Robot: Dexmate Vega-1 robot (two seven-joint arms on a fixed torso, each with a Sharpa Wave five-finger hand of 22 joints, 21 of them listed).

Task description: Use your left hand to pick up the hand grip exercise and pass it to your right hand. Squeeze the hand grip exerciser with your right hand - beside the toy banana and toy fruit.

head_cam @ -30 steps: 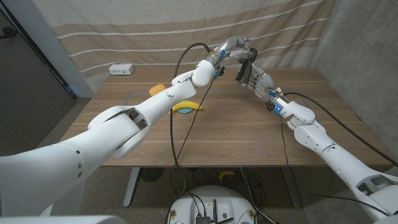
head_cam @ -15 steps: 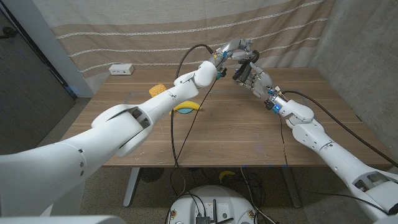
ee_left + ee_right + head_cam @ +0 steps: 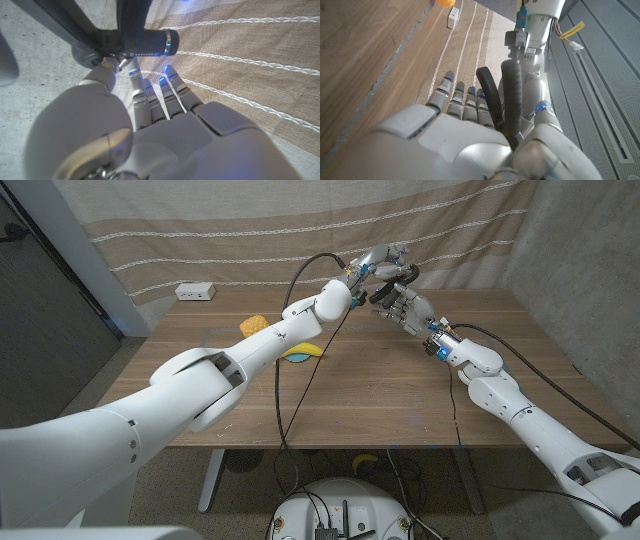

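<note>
1. Two hands meet in the air above the far middle of the counter (image 3: 380,395); the handover is in progress here.
2. Left hand (image 3: 377,260): in the head view it is raised at the meeting point. In the left wrist view its thumb and fingers (image 3: 150,95) reach up to the dark exerciser and appear to hold it near the spring end; full closure cannot be confirmed from these frames.
3. Right hand (image 3: 401,304): it sits just below and beside the left hand, palm turned toward it. In the right wrist view its fingers (image 3: 457,100) are extended, not curled, with one black handle lying between thumb and palm. Judgement: the handle is seated in the hand, but the grasp is not yet closed.
4. Hand grip exerciser (image 3: 392,283): it lies between the two hands, well above the counter. In the right wrist view its two handles (image 3: 502,107) run lengthwise along the right palm, pointing away toward the left wrist.
5. Governing relation: the long axis of the handles lies along the right palm. Both hands touch or nearly touch the exerciser; the right is placed to take it.
6. Toy banana (image 3: 300,356): it lies on the counter under the left forearm, well apart from the hands. An orange-yellow toy fruit (image 3: 253,325) lies beyond it.
</note>
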